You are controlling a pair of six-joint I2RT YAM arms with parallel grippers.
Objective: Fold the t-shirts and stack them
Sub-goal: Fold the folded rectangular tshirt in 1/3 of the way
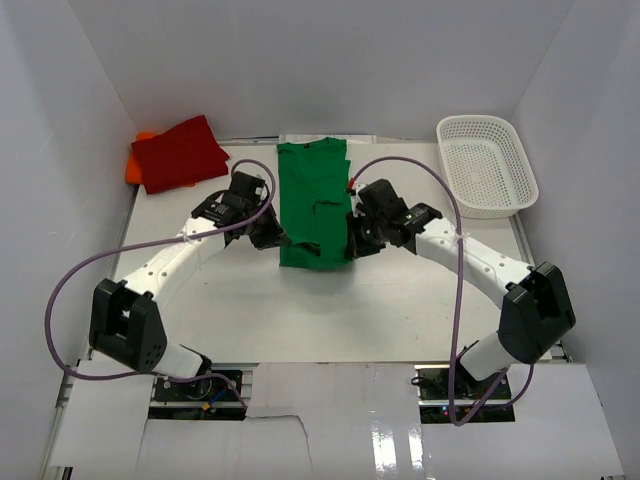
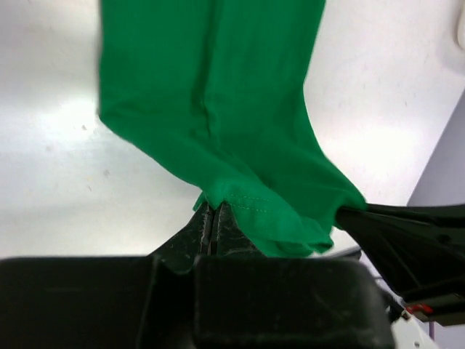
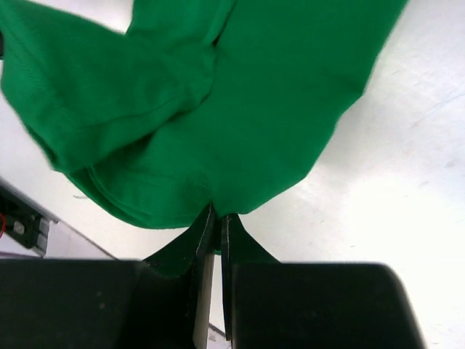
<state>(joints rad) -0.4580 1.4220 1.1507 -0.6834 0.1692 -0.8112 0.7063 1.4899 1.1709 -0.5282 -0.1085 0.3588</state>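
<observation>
The bright green t-shirt (image 1: 312, 200) lies as a long folded strip in the middle of the table. My left gripper (image 1: 276, 238) is shut on its near left corner, with green cloth (image 2: 240, 145) pinched between the fingertips. My right gripper (image 1: 352, 240) is shut on the near right corner of the same shirt (image 3: 240, 109). The near end hangs lifted between the two grippers. A folded red t-shirt (image 1: 178, 152) lies at the far left on top of an orange t-shirt (image 1: 134, 166), of which only an edge shows.
A white plastic mesh basket (image 1: 487, 163) stands at the far right. White walls close in the table on three sides. The right arm (image 2: 407, 240) shows at the edge of the left wrist view.
</observation>
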